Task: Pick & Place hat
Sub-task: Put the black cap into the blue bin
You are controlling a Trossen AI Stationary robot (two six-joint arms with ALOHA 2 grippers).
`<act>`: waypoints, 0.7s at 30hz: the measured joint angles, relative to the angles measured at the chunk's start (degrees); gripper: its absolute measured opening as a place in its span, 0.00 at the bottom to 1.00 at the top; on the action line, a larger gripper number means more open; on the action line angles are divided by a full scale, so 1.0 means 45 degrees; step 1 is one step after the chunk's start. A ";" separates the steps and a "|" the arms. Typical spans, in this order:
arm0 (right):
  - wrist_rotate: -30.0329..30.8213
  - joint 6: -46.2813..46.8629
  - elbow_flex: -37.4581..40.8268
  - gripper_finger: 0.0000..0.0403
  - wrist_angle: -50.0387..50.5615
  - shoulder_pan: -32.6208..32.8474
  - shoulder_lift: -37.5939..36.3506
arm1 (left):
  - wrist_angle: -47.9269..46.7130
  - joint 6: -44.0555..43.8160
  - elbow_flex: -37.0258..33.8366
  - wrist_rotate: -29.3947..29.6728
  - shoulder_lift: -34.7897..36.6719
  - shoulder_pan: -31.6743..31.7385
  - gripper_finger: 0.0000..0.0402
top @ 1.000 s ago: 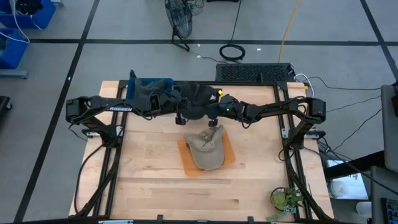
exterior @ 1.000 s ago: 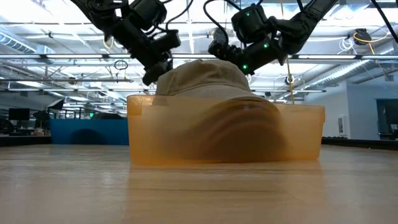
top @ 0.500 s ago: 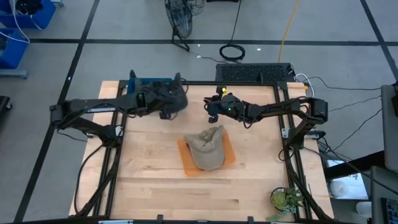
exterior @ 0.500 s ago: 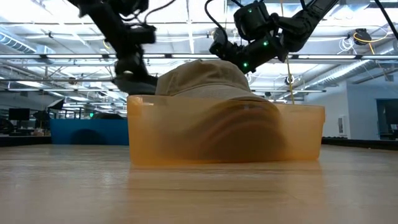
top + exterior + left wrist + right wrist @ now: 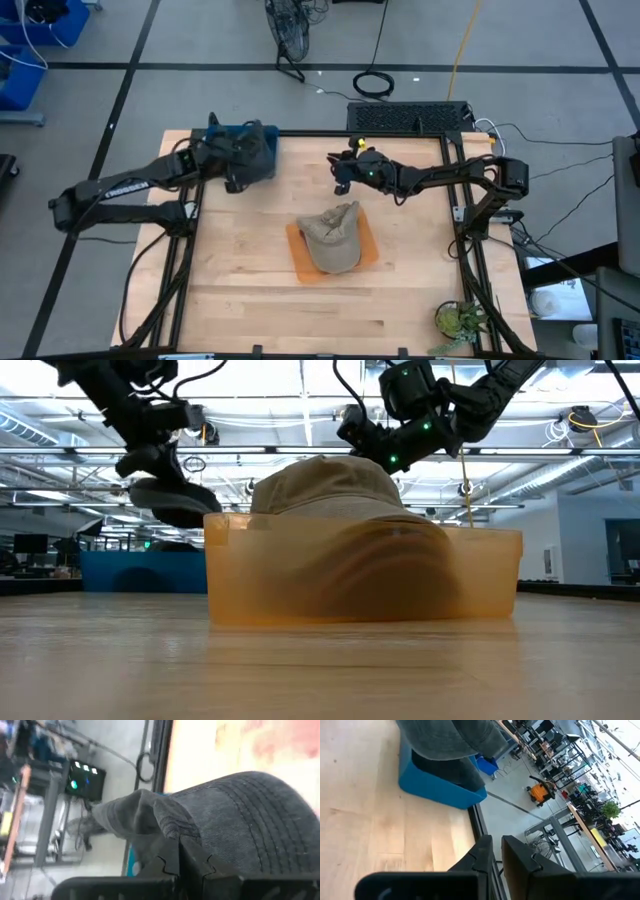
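Observation:
A dark grey hat (image 5: 252, 155) hangs from my left gripper (image 5: 234, 163), which is shut on it above the blue bin (image 5: 213, 128) at the table's far left. In the low view the hat (image 5: 172, 502) droops below the gripper (image 5: 150, 458). A tan hat (image 5: 330, 238) rests crown up in the orange tray (image 5: 300, 264) at the table's middle. My right gripper (image 5: 339, 180) hovers over the table's far middle, beyond the tray, shut with nothing between its fingers (image 5: 485, 851). My left gripper pinches a bunched fold of the grey hat's cloth (image 5: 166, 827) between its two fingers, right beside the stitched brim (image 5: 250, 820). The fingers slant downward. The hat hangs below them, slack and clear of the table.
A potted plant (image 5: 456, 320) stands at the near right corner. Black frame rails (image 5: 185, 250) run along the table's left, right and far sides. A black keyboard-like unit (image 5: 410, 115) lies just beyond the far edge. Bare wood lies in front of the tray.
My left gripper has drawn back from the table's far middle toward the far left, carrying the grey hat away from my right gripper until it hangs over the blue bin. My right gripper has stayed near its place.

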State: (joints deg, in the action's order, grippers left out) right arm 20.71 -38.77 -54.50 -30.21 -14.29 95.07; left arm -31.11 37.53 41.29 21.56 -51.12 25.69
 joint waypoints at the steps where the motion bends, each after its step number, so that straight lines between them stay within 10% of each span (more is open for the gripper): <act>1: -0.0001 0.0001 0.0000 0.07 0.0012 -0.0030 0.0000 | 0.0376 0.0217 -0.0199 -0.0176 0.0163 0.0153 0.01; 21: -0.0670 0.0435 0.0000 0.05 0.0115 -0.0076 0.0005 | 0.2986 0.0783 -0.1520 -0.3422 0.0253 0.4487 0.01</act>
State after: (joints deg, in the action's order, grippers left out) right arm 17.69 -36.81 -54.50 -29.69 -14.63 95.09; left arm -17.67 41.05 34.45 6.16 -49.98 45.88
